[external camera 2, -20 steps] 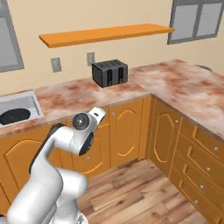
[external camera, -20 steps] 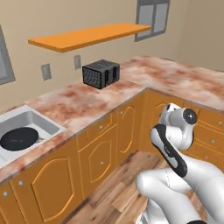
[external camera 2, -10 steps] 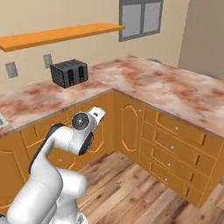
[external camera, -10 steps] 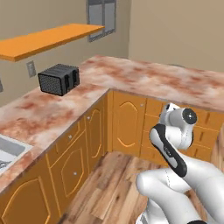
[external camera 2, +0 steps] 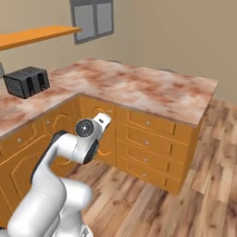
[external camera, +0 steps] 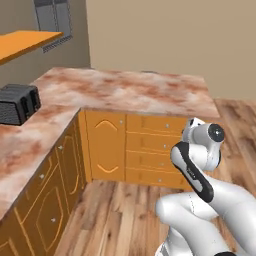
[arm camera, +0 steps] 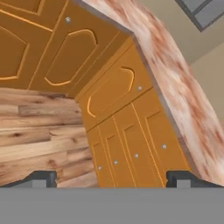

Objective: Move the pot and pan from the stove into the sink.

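The pot, the pan, the stove and the sink are out of view. My arm is folded close above the base, elbow high, with the hand pointing down at the corner cabinets. In the hand view my gripper [arm camera: 112,179] is open, its two dark fingertips [arm camera: 41,178] set wide apart with nothing between them. Beyond them lie orange cabinet doors [arm camera: 113,87] and wooden floor [arm camera: 39,131].
An L-shaped pink marble counter [external camera: 125,90] [external camera 2: 139,88] runs over orange cabinets [external camera: 150,145] and ends at the right. A black toaster [external camera: 17,104] [external camera 2: 28,82] stands on it at the left. An orange shelf [external camera: 20,42] and a window [external camera 2: 92,18] hang above. Wooden floor [external camera 2: 185,185] lies open to the right.
The whole picture has shifted: the base has turned right, so the sink slid out at the left and the toaster drifted to the left edge. The arm keeps its folded pose.
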